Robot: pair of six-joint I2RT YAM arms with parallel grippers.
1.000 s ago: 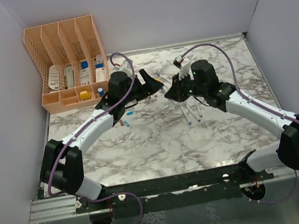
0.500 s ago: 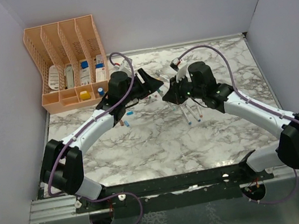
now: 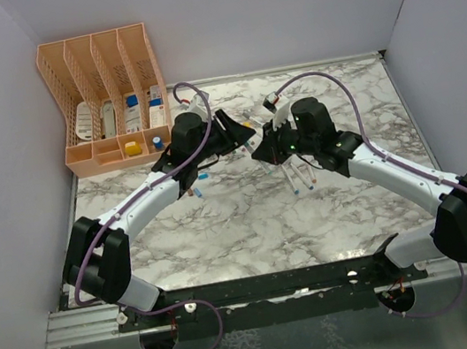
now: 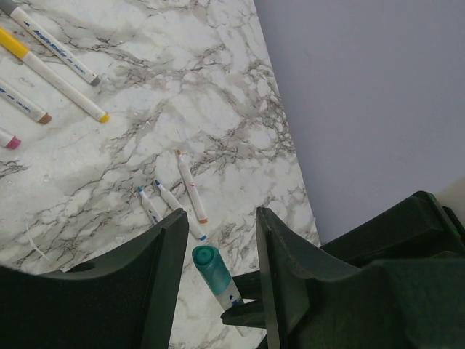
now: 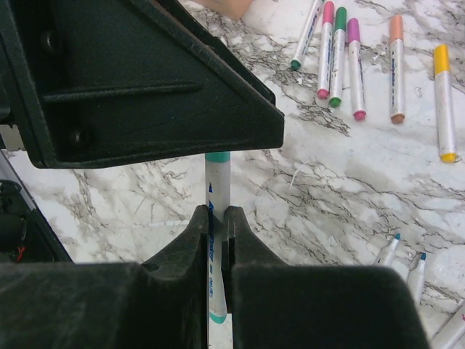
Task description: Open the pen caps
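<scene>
While R claw (image 5: pixel 216 222) grips pen (image 5: pixel 218 178), L claw (image 4: pixel 219 222) straddles cap (image 4: pixel 205 257).

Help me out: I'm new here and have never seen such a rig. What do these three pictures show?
These are two robot arms bolted to a marble table. The wide picture looks down from above and behind them; the other two come from cameras on each wrist. The right end effector is shut on a white pen; its teal cap sits between the open fingers of the left end effector. More pens lie loose on the marble, and a peach organiser stands in the far left corner.
</scene>
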